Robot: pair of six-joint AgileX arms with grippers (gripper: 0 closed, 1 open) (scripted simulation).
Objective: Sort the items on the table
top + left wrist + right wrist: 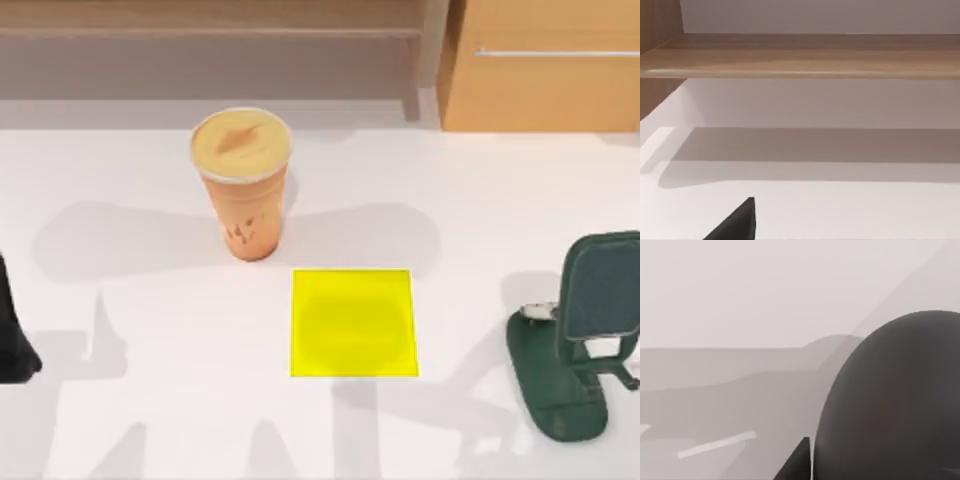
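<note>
Green phone [600,288] stand looks empty; yellow pad [353,322] prob. awaits the mouse [895,400], looming right by right gripper [802,462]. Can't tell how far either grip is open, or if it holds anything; left gripper [737,225] idles at left.

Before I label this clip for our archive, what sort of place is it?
Probably a rendered home-office tabletop: a white table holding an orange drink cup, an empty green phone stand, and a wooden cabinet behind.

A matte black arm part [14,335] pokes in well left of the yellow square [353,322], widening downward to a flat, angular end, without visible markings.
</note>
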